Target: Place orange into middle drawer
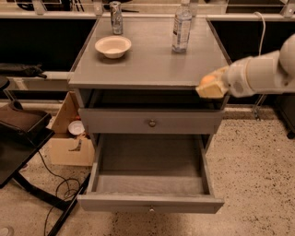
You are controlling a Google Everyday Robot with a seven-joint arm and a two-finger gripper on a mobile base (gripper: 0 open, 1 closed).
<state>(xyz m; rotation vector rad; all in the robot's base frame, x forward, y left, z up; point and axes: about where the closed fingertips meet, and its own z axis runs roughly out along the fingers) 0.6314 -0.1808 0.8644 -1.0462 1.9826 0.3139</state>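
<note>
The orange [207, 79] is a small round fruit held in my gripper [210, 86], whose yellowish fingers are shut around it. The gripper hangs at the front right corner of the gray cabinet's top [152, 64], just off its edge. The white arm reaches in from the right. The middle drawer [150, 203] is pulled wide open at the bottom of the cabinet, with its inside bare and a small knob at front centre. It lies below and to the left of the gripper. The upper knobbed drawer [151, 122] is closed.
On the cabinet top stand a cream bowl [113, 46], a water bottle [182, 26] and a can [116, 14]. A cardboard box [69, 138] sits on the floor to the left, beside a black stand [18, 138] with cables.
</note>
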